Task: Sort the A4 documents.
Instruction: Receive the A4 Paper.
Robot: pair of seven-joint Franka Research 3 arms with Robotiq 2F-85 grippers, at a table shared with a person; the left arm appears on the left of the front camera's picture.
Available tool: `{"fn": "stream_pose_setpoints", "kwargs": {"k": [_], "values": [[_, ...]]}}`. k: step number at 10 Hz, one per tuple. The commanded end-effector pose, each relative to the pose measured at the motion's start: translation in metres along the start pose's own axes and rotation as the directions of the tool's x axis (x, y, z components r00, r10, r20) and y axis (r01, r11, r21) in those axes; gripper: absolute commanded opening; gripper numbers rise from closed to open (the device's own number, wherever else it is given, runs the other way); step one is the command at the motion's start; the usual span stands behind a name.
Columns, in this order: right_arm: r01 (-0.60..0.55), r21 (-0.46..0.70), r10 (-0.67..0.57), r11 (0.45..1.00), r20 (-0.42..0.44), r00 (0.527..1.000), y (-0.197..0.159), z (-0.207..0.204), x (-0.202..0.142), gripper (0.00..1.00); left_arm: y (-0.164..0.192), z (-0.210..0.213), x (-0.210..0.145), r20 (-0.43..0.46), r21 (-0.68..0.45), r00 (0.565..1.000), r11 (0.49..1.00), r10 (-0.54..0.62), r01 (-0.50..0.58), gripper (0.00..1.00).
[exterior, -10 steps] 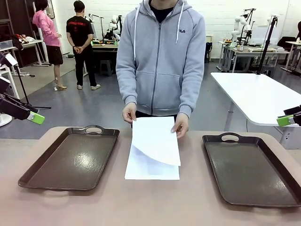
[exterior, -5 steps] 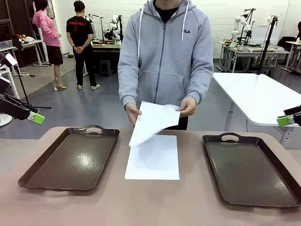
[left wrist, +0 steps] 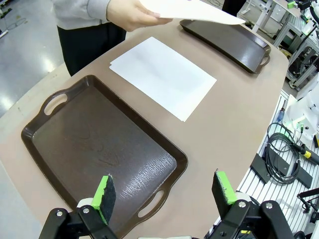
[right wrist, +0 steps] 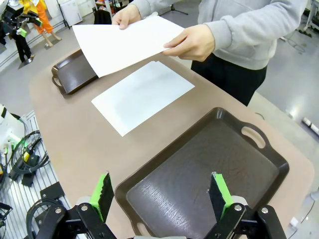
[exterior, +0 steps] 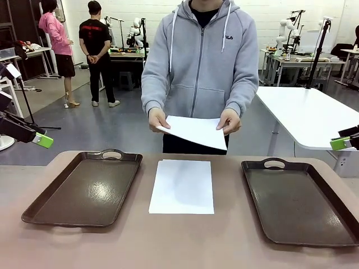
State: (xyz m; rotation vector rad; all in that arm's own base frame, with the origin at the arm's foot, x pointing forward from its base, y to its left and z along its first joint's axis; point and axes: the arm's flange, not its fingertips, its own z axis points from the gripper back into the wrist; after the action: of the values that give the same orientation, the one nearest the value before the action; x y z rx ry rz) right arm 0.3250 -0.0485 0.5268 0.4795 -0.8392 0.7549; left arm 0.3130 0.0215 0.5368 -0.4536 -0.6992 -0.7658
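Observation:
A white A4 sheet [exterior: 182,186] lies flat on the table between two brown trays; it also shows as the flat sheet [left wrist: 163,76] and the flat sheet [right wrist: 142,94] in the wrist views. The person holds a second A4 sheet [exterior: 194,131] with both hands above the table's far edge, also seen as the held sheet [right wrist: 122,42] and the held sheet [left wrist: 194,10]. My left gripper [left wrist: 164,191] hangs open above the left tray [left wrist: 94,144]. My right gripper [right wrist: 160,194] hangs open above the right tray [right wrist: 209,164]. In the front view a left fingertip [exterior: 43,140] and a right fingertip [exterior: 339,143] peek in at the edges.
The left tray [exterior: 87,188] and the right tray [exterior: 300,202] are empty. The person stands at the far side, centred. Another white table [exterior: 305,115] stands behind on the right. Cables [left wrist: 279,157] lie below the table's edge.
The person has lifted the top sheet off the one on the table and now holds it level with both hands. Neither arm has moved.

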Motion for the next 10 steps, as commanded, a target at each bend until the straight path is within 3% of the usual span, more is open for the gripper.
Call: {"fn": "stream_pose_setpoints", "kwargs": {"k": [1, 10], "values": [[-0.008, 0.017, 0.007, 1.0, 0.01, 1.0, -0.0027, -0.0016, -0.0009, 1.0, 0.0017, -0.0001, -0.0009, 0.014, -0.012, 1.0, 1.0, -0.019, 0.019, 1.0], [-0.008, 0.017, 0.007, 1.0, 0.01, 1.0, -0.0027, -0.0016, -0.0009, 1.0, 0.0017, -0.0001, -0.0009, 0.014, -0.012, 1.0, 1.0, -0.019, 0.019, 1.0]]}}
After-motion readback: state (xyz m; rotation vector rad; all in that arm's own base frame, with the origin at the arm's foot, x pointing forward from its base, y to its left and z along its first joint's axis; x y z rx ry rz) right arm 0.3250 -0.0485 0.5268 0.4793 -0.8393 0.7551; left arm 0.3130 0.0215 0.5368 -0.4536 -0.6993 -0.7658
